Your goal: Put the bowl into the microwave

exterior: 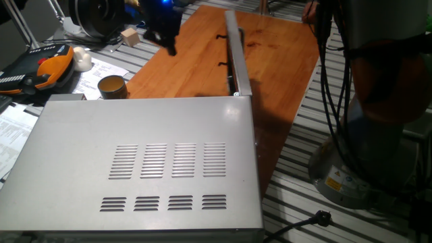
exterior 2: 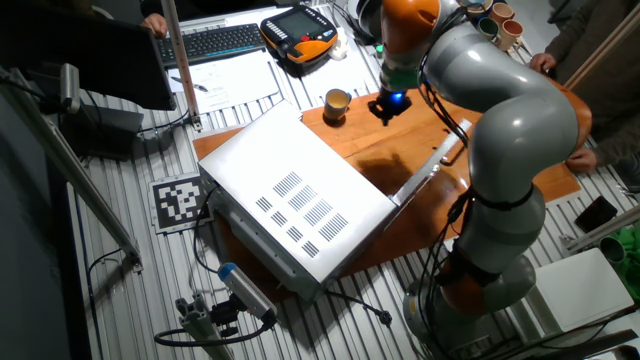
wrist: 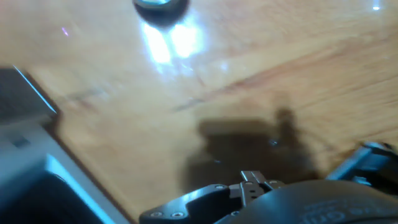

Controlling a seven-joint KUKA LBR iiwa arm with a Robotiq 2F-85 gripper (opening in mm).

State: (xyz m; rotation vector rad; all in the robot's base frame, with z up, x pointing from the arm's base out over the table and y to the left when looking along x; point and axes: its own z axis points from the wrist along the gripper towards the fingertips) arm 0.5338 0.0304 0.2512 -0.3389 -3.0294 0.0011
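Observation:
The tan bowl stands upright just behind the microwave, by the corner of the wooden board. The silver-grey microwave shows its vented top; its door is swung wide open over the board. My gripper, dark with a blue light, hangs above the board to the right of the bowl, apart from it. In the blurred hand view its two fingers stand closed with nothing between them, over bare wood, with a dark round shape at the top edge.
An orange and black teach pendant, a white lump, a wooden block and papers lie behind the bowl. A keyboard and mugs sit farther back. The arm's base with cables stands right of the board.

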